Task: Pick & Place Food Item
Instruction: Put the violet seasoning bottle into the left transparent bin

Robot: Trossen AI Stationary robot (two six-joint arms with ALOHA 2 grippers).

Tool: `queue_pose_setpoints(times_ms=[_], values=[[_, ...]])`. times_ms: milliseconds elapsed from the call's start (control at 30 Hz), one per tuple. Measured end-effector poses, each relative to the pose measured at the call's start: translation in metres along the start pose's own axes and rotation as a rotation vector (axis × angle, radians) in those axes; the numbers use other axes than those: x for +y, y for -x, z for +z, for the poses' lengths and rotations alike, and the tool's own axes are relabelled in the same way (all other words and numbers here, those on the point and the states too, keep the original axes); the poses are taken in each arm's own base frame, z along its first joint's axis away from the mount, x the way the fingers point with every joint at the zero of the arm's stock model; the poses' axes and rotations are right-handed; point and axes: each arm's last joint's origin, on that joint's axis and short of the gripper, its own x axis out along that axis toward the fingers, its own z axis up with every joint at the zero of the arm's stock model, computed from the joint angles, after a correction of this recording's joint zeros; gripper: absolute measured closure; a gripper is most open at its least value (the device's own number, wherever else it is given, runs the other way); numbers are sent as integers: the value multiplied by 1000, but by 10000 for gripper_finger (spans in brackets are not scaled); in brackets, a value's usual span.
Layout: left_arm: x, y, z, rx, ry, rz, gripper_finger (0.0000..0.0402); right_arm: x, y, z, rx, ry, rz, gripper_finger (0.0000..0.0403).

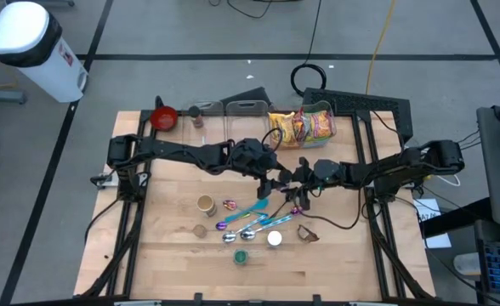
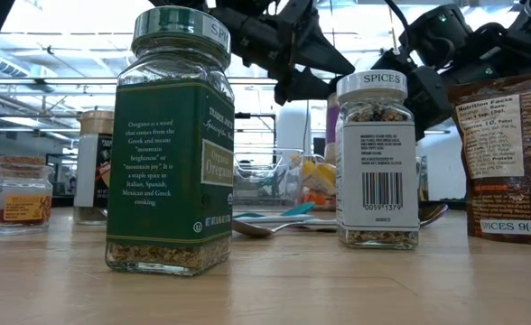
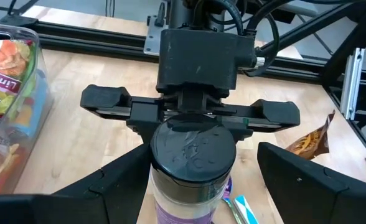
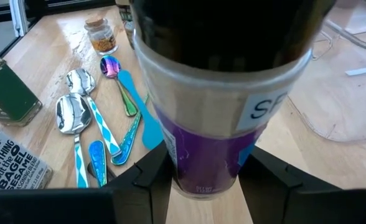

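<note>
Gripping a purple-labelled spice jar [image 4: 211,134] below its black lid, right gripper [image 4: 201,180] leaves most of the label in view; left gripper [image 3: 205,186] spread wide alongside.

My high camera looks straight down on the whole worktop [image 1: 173,255]. My low one sits at worktop level, close behind an oregano jar [image 2: 170,144], facing the room. Both wrist cameras look closely at the same purple-labelled spice jar [image 3: 192,165] from opposite sides.
</note>
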Motion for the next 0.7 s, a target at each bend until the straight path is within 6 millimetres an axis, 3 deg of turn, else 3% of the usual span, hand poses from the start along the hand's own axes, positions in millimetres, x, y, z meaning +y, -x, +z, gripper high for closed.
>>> queue_pose_setpoints(times_ms=[700], values=[[4,0,0,-11,26,125,103,0,0,0,-2,-2,-2,258]])
